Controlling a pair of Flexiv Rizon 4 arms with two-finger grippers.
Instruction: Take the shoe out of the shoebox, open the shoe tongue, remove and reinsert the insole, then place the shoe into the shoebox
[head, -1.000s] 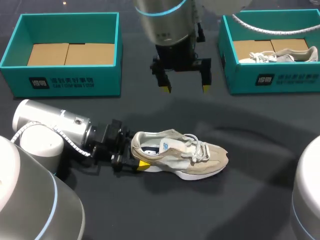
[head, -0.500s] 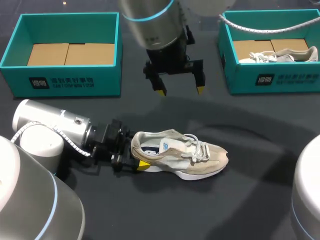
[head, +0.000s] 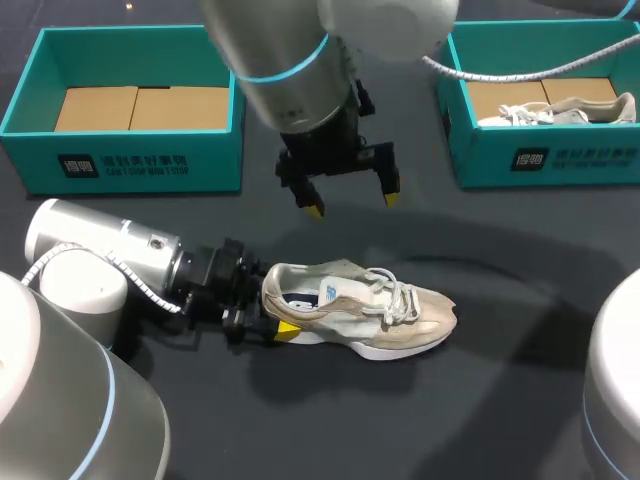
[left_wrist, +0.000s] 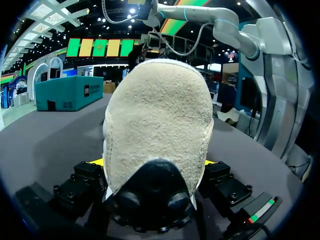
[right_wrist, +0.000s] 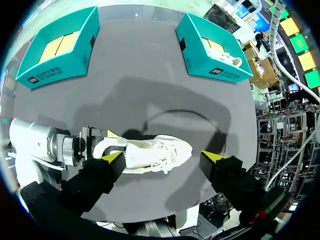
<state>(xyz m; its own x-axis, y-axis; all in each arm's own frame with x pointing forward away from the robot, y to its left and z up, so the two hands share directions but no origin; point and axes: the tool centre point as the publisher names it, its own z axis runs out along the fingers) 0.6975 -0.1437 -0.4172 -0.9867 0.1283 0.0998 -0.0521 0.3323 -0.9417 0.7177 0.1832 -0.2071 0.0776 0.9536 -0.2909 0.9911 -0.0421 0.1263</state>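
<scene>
Beige suede and pale mesh make up the shoe (head: 365, 312), which lies on its sole out on the dark desk (head: 500, 400), in neither box, toe towards our right side and laces loose over the tongue. A blue-printed insole shows inside its opening.

Our left tool (head: 268, 326) has the heel: in the left wrist view the rounded heel of the shoe (left_wrist: 157, 120) fills the space between the fingers, with a yellow tip (left_wrist: 96, 161) showing against each side of it, so the tool is clamped on the shoe. The left arm lies low over the desk, coming in from our left.

Our right tool (head: 350, 204) hangs above the desk just behind the shoe, fingers spread wide and holding nothing. From its own wrist view the shoe (right_wrist: 150, 151) lies below, between the two spread fingers (right_wrist: 112, 157), apart from both.

Further back stand two teal shoeboxes. The left shoebox (head: 130, 165) shows only a cardboard lining (head: 140, 108). The right shoebox (head: 560, 155) holds a second shoe (head: 565, 110).
</scene>
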